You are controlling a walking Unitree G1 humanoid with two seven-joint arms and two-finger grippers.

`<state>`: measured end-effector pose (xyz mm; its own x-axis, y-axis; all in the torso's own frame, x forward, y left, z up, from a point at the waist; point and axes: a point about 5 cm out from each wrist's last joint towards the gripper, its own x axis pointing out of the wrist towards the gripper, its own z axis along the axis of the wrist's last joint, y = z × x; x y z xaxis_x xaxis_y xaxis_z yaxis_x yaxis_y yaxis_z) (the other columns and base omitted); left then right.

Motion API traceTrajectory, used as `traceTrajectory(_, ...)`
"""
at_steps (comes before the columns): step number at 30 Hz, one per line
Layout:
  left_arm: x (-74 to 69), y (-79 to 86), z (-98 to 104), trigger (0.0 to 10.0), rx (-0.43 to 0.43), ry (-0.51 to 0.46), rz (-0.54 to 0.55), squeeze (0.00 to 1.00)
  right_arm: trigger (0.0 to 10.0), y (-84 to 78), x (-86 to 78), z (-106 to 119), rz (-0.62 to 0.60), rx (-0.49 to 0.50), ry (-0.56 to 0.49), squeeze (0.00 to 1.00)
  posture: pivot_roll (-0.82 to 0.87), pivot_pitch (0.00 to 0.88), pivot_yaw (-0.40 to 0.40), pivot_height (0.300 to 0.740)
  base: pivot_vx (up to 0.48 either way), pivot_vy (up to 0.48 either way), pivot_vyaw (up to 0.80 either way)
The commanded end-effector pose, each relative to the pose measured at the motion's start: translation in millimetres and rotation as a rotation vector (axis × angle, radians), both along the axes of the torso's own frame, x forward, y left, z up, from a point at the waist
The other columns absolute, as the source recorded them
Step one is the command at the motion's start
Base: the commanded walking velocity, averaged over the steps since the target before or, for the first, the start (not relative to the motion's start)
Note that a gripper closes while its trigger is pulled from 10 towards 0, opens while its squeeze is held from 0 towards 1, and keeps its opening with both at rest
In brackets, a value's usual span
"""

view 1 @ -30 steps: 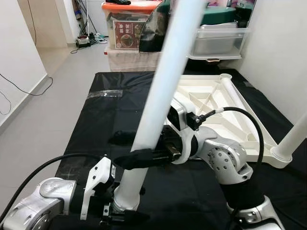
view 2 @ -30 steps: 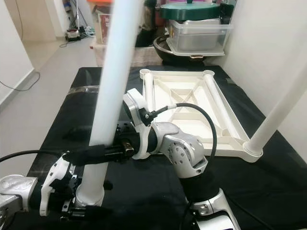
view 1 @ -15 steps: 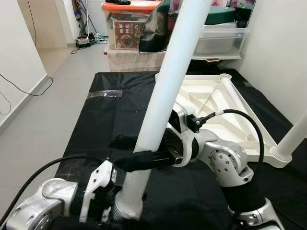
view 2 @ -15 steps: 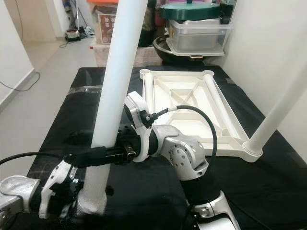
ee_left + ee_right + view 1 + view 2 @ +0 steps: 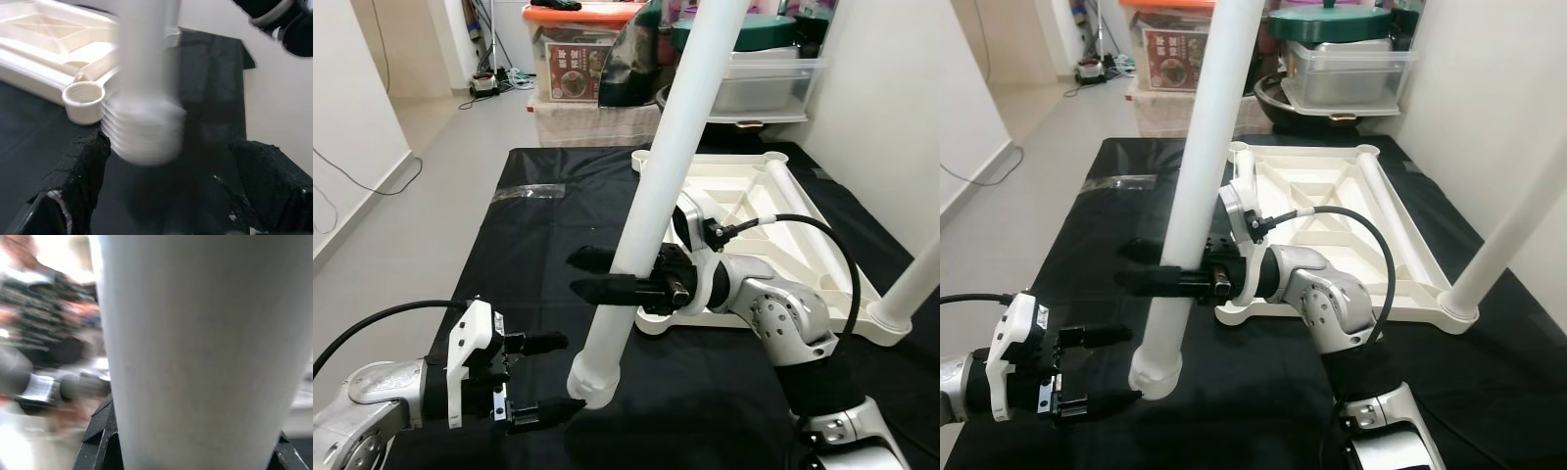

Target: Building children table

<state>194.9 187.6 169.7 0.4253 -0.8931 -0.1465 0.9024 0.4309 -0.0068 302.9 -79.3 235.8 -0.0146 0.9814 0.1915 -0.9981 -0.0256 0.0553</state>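
Observation:
A long white table leg (image 5: 658, 191) stands tilted, its threaded lower end (image 5: 588, 382) hanging just above the black mat (image 5: 533, 235). My right gripper (image 5: 576, 272) is shut on the leg about a third of the way up; the leg (image 5: 195, 357) looms close in the right wrist view. My left gripper (image 5: 548, 377) is open beside the threaded end, not touching it; its fingers (image 5: 83, 166) flank the blurred thread (image 5: 144, 137). The white tabletop (image 5: 783, 186) lies upside down behind, with an open corner socket (image 5: 84, 100). Another leg (image 5: 913, 279) stands in its near right corner.
Stacked storage boxes (image 5: 578, 59) and a clear plastic bin (image 5: 764, 83) stand behind the mat. A white wall (image 5: 891, 117) runs close along the right. Bare floor (image 5: 401, 225) with a loose cable lies to the left.
My left gripper has let go of the leg's threaded end, opened and drawn back to the left. The right gripper has carried the leg towards the tabletop.

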Motion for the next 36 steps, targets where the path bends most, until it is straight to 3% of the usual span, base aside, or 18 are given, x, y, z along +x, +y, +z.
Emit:
traceTrajectory(1,-9.3,5.7,2,10.0,-0.022,-0.024,0.083,0.00,0.0,-16.8,14.2,-3,-0.159,-0.049,-0.055,0.00,0.02,0.000,-0.037,0.740,0.000,0.000,0.00)
traceTrajectory(4,-9.4,15.5,3,10.0,-0.056,-0.062,0.230,0.00,0.0,-21.7,23.1,-4,-0.268,-0.087,-0.084,0.00,0.03,0.000,-0.043,0.740,0.000,0.000,0.00)
traceTrajectory(5,-9.4,15.5,3,10.0,-0.056,-0.062,0.230,0.00,0.0,-21.7,23.1,-4,-0.268,-0.087,-0.084,0.00,0.03,0.000,-0.043,0.740,0.000,0.000,0.00)
traceTrajectory(6,-4.5,24.6,0,10.0,-0.059,-0.061,0.334,0.00,0.0,-23.0,27.9,-3,-0.325,-0.101,-0.115,0.00,0.03,0.000,-0.052,0.740,0.000,0.000,0.00)
traceTrajectory(7,4.9,40.4,-11,10.0,-0.028,-0.026,0.515,0.00,0.0,-24.4,34.9,-4,-0.421,-0.152,-0.187,0.00,0.03,0.000,-0.052,0.740,0.000,0.000,0.00)
traceTrajectory(8,4.9,40.4,-11,10.0,-0.028,-0.026,0.515,0.00,0.0,-24.4,34.9,-4,-0.421,-0.152,-0.187,0.00,0.03,0.000,-0.052,0.740,0.000,0.000,0.00)
traceTrajectory(9,10.7,53.3,-22,10.0,0.017,0.000,0.659,0.00,0.0,-25.2,39.2,-4,-0.480,-0.188,-0.234,0.00,0.03,0.000,-0.052,0.740,0.000,0.000,0.00)
traceTrajectory(10,10.7,53.3,-22,10.0,0.017,0.000,0.659,0.00,0.0,-25.2,39.2,-4,-0.480,-0.188,-0.234,0.00,0.03,0.000,-0.052,0.740,0.000,0.000,0.00)
traceTrajectory(11,13.8,62.6,-32,10.0,0.062,0.008,0.790,0.00,0.0,-25.5,42.9,-2,-0.536,-0.206,-0.265,0.00,0.04,0.000,-0.061,0.740,0.000,0.000,0.00)
traceTrajectory(12,15.2,64.6,-38,10.0,0.049,0.024,0.881,0.00,0.0,-25.2,44.9,-1,-0.571,-0.218,-0.280,0.00,0.04,0.000,-0.062,0.740,0.000,0.000,0.00)
traceTrajectory(18,16.4,50.1,-39,10.0,-0.037,0.013,0.954,0.00,0.0,-20.3,45.5,-4,-0.604,-0.226,-0.312,0.00,0.04,0.000,-0.063,0.740,0.000,0.000,0.00)
traceTrajectory(23,19.6,39.7,-44,10.0,-0.053,0.031,0.975,0.00,0.0,-12.9,37.9,-19,-0.560,-0.249,-0.339,0.00,0.04,0.000,-0.061,0.740,0.000,0.000,0.00)
traceTrajectory(25,22.1,37.8,-45,10.0,-0.067,0.038,0.992,0.00,0.0,-10.5,32.6,-30,-0.522,-0.302,-0.383,0.00,0.03,0.000,-0.057,0.740,0.000,0.000,0.00)
traceTrajectory(36,28.0,32.1,-50,10.0,-0.069,0.051,1.019,0.00,0.0,-21.7,28.8,-40,-0.497,-0.392,-0.428,0.00,0.01,0.000,-0.050,0.740,0.000,0.000,0.00)
